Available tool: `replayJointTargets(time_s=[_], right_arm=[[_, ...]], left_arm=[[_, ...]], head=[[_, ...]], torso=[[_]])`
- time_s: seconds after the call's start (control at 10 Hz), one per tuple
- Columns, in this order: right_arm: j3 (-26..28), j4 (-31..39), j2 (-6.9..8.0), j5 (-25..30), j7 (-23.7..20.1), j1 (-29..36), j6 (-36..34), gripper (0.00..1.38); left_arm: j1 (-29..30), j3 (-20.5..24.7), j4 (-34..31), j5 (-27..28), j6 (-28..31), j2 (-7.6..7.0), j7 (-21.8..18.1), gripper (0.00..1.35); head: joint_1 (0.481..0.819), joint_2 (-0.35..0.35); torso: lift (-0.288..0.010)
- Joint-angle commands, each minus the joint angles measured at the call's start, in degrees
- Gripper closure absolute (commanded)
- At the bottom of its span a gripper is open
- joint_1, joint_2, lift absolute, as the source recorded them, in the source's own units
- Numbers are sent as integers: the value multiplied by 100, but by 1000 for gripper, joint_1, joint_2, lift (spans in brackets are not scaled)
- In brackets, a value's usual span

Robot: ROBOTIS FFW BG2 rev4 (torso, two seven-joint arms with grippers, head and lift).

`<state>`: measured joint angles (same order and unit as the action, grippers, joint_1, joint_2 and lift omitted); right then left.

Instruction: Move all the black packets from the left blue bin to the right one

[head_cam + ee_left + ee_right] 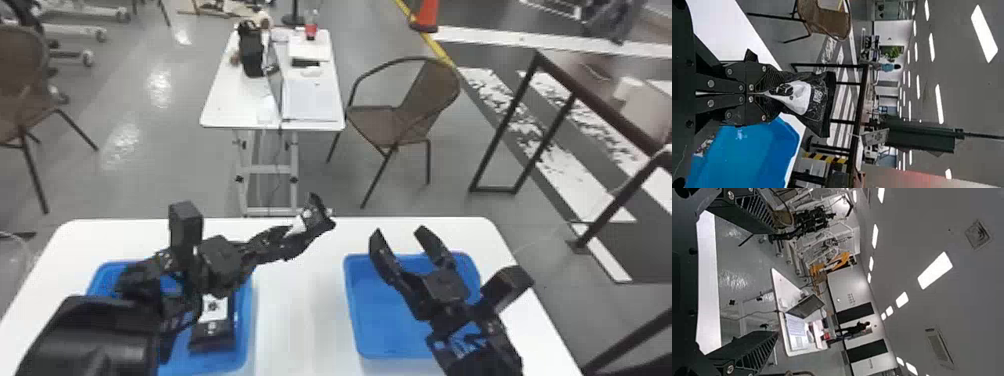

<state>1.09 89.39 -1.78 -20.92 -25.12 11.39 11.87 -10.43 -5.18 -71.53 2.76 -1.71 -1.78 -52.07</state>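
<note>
Shut on a black packet [320, 220] with a white label, my left gripper [292, 237] holds it over the table between the two bins, toward the far edge. In the left wrist view the packet [819, 103] sticks out from the fingertips of the left gripper [764, 94]. Another black packet [215, 335] lies in the left blue bin [240, 355], partly covered by the left arm. My right gripper [400, 237] is over the right blue bin [385, 330], whose visible floor is bare. In the right wrist view the right gripper [774, 282] stands open, nothing between its fingers.
Both bins stand on a white table [295, 325], with a bare strip between them. Beyond its far edge are a second white table [225, 107] with a laptop and a brown chair [410, 105]. A dark metal frame [510, 125] stands at the right.
</note>
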Motion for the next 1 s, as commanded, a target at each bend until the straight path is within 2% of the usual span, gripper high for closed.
replayJointTargets(time_s=[0.0,0.3,0.7,0.8,0.9], right_arm=[[-302,-133,-112,-88,-1,-225,0,102],[-522,-405,-104,-184,-10,-586,0,102],[-539,-801,-112,-123,-89,-972,-343,128],[-539,-836,-139,-158,-98,-1008,-378,542],[-539,-836,-130,-211,-80,-981,-378,1023]], left_arm=[[-222,-229,166,-56,110,2,-14,1217],[-513,-501,464,-250,127,117,-93,1217],[-565,-721,552,-513,233,152,-128,1217],[-565,-730,552,-513,268,152,-128,1217],[-556,-712,552,-522,268,161,-128,1217]], head=[[695,-157],[695,-152],[695,-165],[695,-166],[695,-166]], torso=[[0],[0],[0],[0],[0]])
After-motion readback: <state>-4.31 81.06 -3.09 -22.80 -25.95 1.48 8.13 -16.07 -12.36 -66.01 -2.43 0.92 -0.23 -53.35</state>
